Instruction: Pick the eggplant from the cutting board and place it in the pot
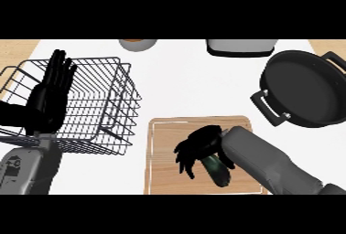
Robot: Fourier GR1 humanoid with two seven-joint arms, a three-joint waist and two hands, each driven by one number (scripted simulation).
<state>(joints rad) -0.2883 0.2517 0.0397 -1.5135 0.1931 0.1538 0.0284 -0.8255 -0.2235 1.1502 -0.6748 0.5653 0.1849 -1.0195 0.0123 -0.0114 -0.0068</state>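
A dark green eggplant [217, 171] lies on the wooden cutting board [165, 155] at the lower middle of the head view. My right hand [198, 146] is on top of it, fingers curled down around its upper end, which they hide. The black pot [304, 89] with two handles stands at the upper right, apart from the board. My left hand [52, 87] stays open at the left, fingers up, in front of the wire basket.
A black wire basket [101, 105] stands left of the board. A grey bowl-like item [137, 44] and a light grey appliance [241, 46] sit at the far edge. White counter lies between board and pot.
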